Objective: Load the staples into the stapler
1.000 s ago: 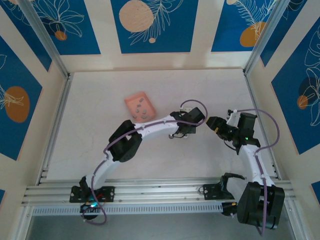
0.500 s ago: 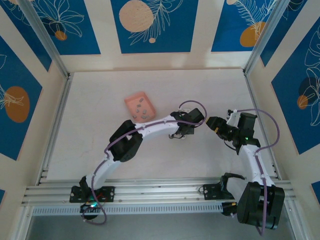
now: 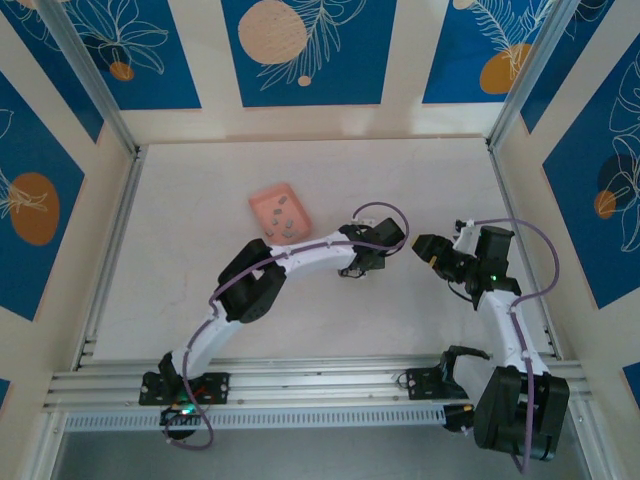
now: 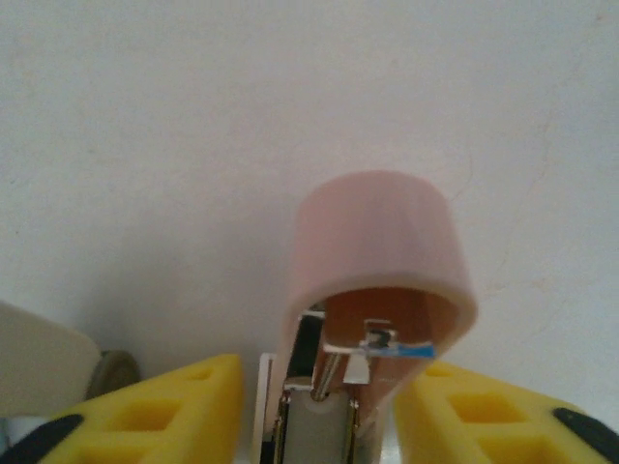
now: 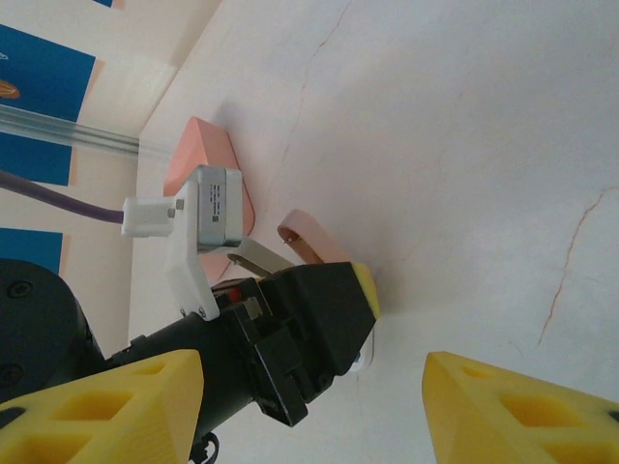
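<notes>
The left gripper (image 4: 319,391) is opening around the open stapler (image 4: 377,242); the right gripper (image 5: 314,387) is spread and empty. The staples (image 3: 281,213) lie in the tray (image 3: 262,203), well apart. A loose grip could let the stapler tip.

The stapler (image 4: 372,232) is smooth matt pink plastic (bright metal within).
</notes>
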Controlling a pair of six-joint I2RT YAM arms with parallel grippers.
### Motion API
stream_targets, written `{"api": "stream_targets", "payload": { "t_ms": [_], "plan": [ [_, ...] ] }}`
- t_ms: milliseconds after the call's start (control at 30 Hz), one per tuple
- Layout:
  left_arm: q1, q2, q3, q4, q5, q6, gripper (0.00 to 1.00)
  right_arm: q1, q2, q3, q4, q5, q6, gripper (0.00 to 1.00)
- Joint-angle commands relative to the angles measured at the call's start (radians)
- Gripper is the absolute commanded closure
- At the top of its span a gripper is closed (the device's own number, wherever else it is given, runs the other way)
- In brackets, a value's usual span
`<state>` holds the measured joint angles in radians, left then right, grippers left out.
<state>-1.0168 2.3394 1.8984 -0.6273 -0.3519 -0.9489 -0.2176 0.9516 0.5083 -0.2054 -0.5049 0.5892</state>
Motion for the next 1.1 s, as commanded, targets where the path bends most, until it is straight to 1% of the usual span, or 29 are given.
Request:
{"api": "stream_targets", "payload": {
  "t_ms": [0,267,433,533,633,667,767,833,933,1000,1067],
  "plan": [
    [0.008,-0.048,-0.023,-0.007,-0.016,-0.015,0.49,-0.006,-0.032,0.015,-0.05,-0.013,-0.021,0.38],
    [0.007,-0.155,-0.079,0.027,-0.035,0.009,0.38,-0.006,-0.084,0.009,-0.063,-0.008,-0.005,0.38],
    [0.007,-0.276,-0.182,0.076,-0.057,0.026,0.35,0.002,-0.104,0.019,-0.084,-0.005,0.011,0.38],
    [0.009,-0.353,-0.256,0.107,-0.079,0.056,0.34,0.037,-0.11,0.009,-0.056,-0.006,0.035,0.38],
    [0.017,-0.434,-0.345,0.153,-0.065,0.085,0.33,0.118,-0.106,0.018,-0.057,0.031,0.05,0.39],
    [0.022,-0.463,-0.389,0.193,-0.045,0.094,0.33,0.157,-0.104,0.022,-0.058,0.058,0.058,0.39],
    [0.054,-0.549,-0.536,0.331,0.063,0.111,0.33,0.27,-0.101,0.041,-0.064,0.155,0.086,0.39],
    [0.086,-0.59,-0.61,0.393,0.14,0.106,0.29,0.337,-0.099,0.051,-0.063,0.217,0.114,0.39],
    [0.142,-0.638,-0.667,0.396,0.226,0.104,0.29,0.415,-0.092,0.063,-0.065,0.304,0.153,0.39],
    [0.179,-0.672,-0.694,0.403,0.29,0.14,0.29,0.453,-0.073,0.068,-0.058,0.357,0.175,0.39],
    [0.21,-0.71,-0.72,0.405,0.314,0.165,0.29,0.486,-0.04,0.075,-0.036,0.357,0.185,0.39]
  ]
}}
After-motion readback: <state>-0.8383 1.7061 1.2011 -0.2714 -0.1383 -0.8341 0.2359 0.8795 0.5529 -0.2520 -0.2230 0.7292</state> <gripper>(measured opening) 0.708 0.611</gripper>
